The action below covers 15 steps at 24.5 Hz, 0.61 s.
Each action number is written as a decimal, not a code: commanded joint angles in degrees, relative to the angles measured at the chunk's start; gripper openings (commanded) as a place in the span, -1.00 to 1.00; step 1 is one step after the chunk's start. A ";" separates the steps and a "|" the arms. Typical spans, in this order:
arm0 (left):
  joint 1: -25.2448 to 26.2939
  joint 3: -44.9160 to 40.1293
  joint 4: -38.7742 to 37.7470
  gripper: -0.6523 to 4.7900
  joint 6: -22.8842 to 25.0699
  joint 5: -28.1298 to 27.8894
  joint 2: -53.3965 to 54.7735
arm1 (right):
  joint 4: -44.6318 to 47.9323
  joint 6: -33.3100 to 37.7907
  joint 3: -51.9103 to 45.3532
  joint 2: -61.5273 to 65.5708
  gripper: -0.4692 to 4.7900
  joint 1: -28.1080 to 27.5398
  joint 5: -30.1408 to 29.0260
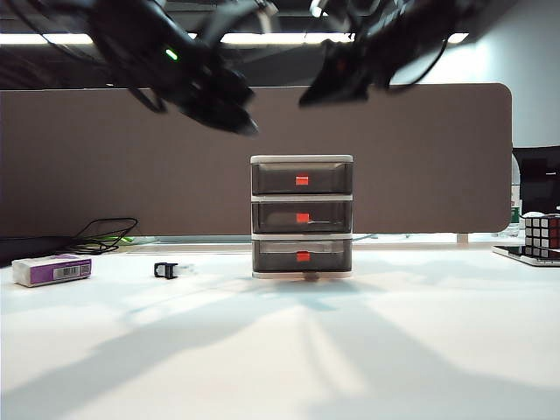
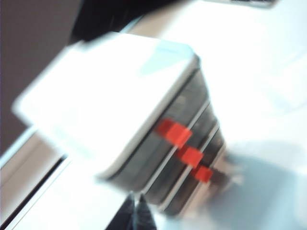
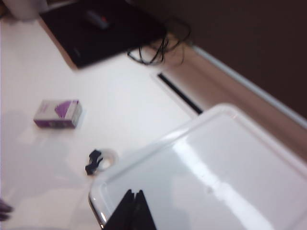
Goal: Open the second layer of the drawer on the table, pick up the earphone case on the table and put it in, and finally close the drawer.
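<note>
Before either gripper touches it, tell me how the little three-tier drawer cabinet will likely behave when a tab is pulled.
The drawer looks like light plastic and stands taller than wide, so it may slide or tip forward on the smooth table. Its red tabs are small, probably slippery. The left gripper and right gripper, both shut, hover above it.

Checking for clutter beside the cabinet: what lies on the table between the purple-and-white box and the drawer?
Only a small black clip lies between the purple-and-white box and the drawer; the exterior view shows it.
</note>
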 commanded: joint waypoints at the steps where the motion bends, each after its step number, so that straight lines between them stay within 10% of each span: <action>1: -0.13 -6.25 -1.51 -0.78 -2.21 0.02 -8.79 | -2.47 1.31 -1.81 -5.01 -0.84 -1.38 -1.31; 15: -0.07 -35.91 -6.93 -0.78 -20.70 -4.09 -56.52 | 6.97 13.18 -38.99 -39.04 -0.84 -8.96 1.62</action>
